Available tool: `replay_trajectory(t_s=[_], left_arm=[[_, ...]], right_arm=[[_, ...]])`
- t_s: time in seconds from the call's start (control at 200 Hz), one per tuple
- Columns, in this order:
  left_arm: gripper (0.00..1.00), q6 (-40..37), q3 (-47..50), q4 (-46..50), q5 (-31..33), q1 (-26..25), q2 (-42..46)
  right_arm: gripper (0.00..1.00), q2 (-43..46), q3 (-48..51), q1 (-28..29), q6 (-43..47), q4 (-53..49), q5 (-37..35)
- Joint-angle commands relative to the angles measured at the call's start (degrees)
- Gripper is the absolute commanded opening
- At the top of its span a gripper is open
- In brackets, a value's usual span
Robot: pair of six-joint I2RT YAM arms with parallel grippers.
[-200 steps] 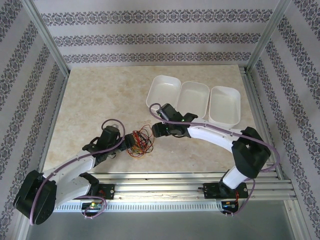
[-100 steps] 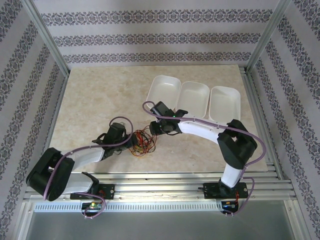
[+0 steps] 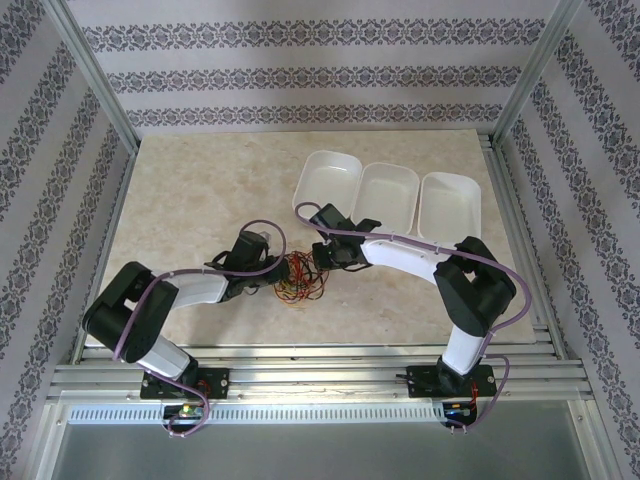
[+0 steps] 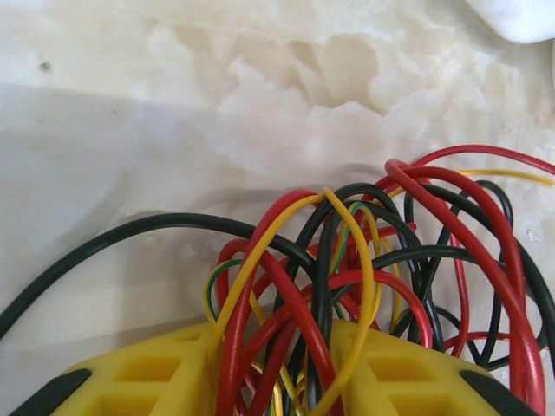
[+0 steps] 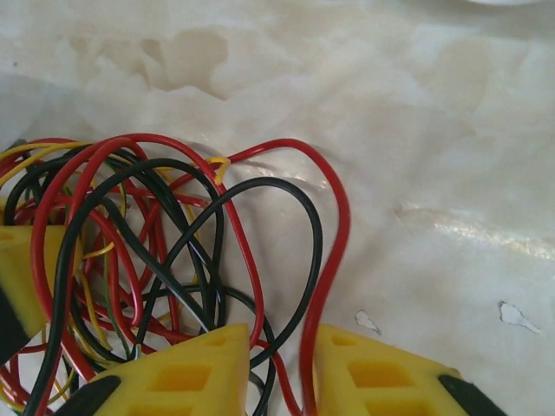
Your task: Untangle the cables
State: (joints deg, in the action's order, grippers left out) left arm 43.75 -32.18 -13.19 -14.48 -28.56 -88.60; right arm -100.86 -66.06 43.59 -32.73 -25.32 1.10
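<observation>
Cables [image 3: 300, 281] in red, yellow and black lie as one loose tangle on the marbled tabletop [image 3: 190, 200], near its middle and towards the near edge. The left end effector [image 3: 276, 272] meets the tangle from the left, the right end effector [image 3: 322, 260] from the far right, so the bundle sits between the two.

Left wrist view: the yellow fingers [image 4: 147, 377] of the left end effector [image 4: 277, 373] are drawn in on a thick sheaf of cables [image 4: 347, 260] that packs the gap between them. One black strand trails away to the left across the surface.

Right wrist view: the right end effector [image 5: 282, 381] has its fingers [image 5: 381, 381] nearly together, closing on a few red and black strands of the cables [image 5: 173, 225]. Loops cross over and under one another throughout.

Three white trays [image 3: 388, 195] stand in a row beyond the tangle. The nearest one is just behind the right end effector, apart from the wires. Purple hoses [image 3: 420, 243] run along both arms.
</observation>
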Motion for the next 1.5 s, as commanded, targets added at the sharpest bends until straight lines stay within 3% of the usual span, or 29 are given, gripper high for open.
replay_trajectory(t_s=[0.0, 0.21, 0.395, 0.924, 1.499], left_arm=[[0.41, -1.0, -2.1, -8.6, -4.6, -3.0, -3.0], [0.44, -1.3, -2.1, -7.1, -2.7, -3.2, -1.2], [0.42, -2.4, -2.2, -3.8, 0.3, -3.2, 0.9], [0.29, -0.5, -4.4, -5.4, 0.2, -4.0, -3.8], [0.18, 0.3, -3.0, -3.2, 3.5, -4.1, -2.1]], right_arm=[[0.22, 2.0, 1.3, -0.7, -1.2, -1.2, -2.3], [0.08, 5.0, 1.8, -0.9, -0.6, -1.5, -5.2], [0.03, 9.4, 2.6, -0.8, 0.2, -1.9, -7.2], [0.02, 19.8, 2.0, 0.1, 2.1, -4.7, -9.5], [0.00, 28.5, 3.1, 0.0, 4.8, -6.1, -17.6]])
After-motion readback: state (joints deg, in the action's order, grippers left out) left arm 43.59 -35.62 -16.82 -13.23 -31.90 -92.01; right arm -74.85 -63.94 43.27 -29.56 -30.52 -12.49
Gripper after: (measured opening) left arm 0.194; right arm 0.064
